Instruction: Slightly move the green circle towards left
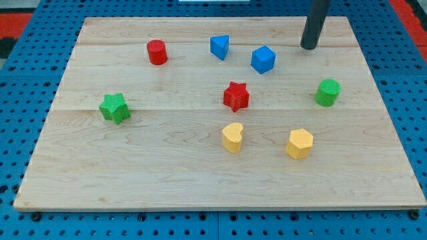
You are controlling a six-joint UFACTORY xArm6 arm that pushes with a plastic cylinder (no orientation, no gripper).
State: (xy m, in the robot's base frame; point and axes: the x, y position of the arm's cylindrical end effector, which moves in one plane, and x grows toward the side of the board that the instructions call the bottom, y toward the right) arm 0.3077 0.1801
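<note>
The green circle block (pixel 327 92) stands near the board's right side. My tip (pixel 309 47) rests on the board near the view's top right, above and slightly left of the green circle, well apart from it. The blue cube (pixel 263 59) lies to the tip's left.
A wooden board (pixel 167 173) holds a red cylinder (pixel 157 52), a blue triangular block (pixel 219 47), a red star (pixel 235 96), a green star (pixel 114 108), a yellow heart (pixel 232 137) and a yellow hexagon (pixel 299 143). Blue pegboard surrounds the board.
</note>
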